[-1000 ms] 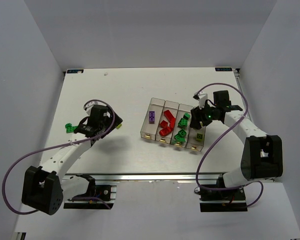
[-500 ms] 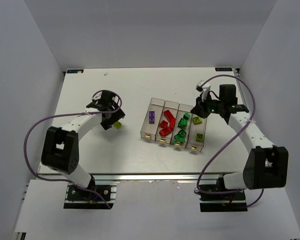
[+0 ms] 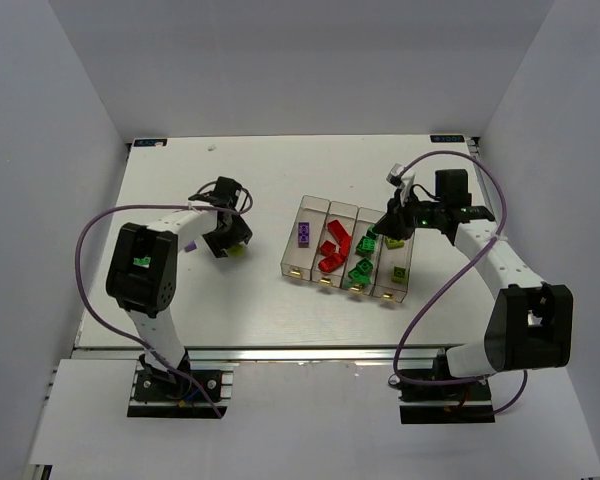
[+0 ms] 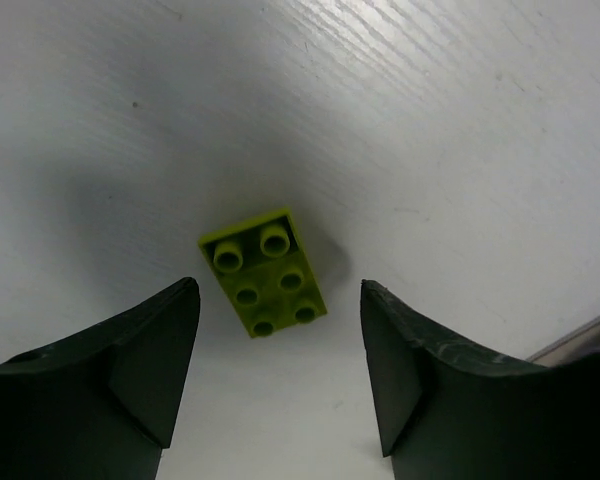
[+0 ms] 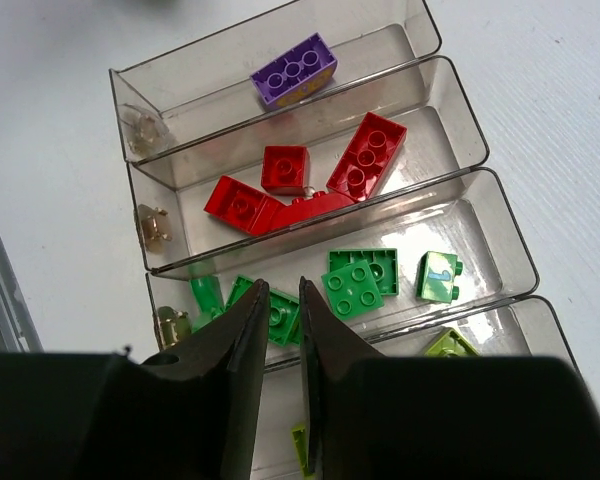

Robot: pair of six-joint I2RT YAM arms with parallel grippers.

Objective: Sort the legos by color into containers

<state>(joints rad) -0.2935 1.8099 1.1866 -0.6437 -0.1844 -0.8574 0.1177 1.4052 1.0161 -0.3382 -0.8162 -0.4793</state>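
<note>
A yellow-green lego [image 4: 265,272] lies studs up on the white table, just ahead of my left gripper [image 4: 278,290], which is open with a finger on each side of it and touches nothing. From above, that lego [image 3: 237,250] sits left of the containers [image 3: 290,262]. My right gripper [image 5: 282,285] hovers over the containers [image 5: 140,70] with its jaws only narrowly apart and nothing between them. The bins hold a purple lego [image 5: 293,68], red legos [image 5: 365,155], green legos [image 5: 352,288] and yellow-green legos [image 5: 448,343], one colour per bin.
White walls close in the table [image 3: 180,310] on three sides. A metal rail [image 3: 280,352] runs along its near edge. Purple cables [image 3: 85,260] loop beside both arms. The left arm's elbow [image 3: 142,270] stands over the table's left part.
My left gripper has swung right over the yellow-green lego, and its jaws have narrowed. My right gripper has drawn back over the bins with its jaws much closer together.
</note>
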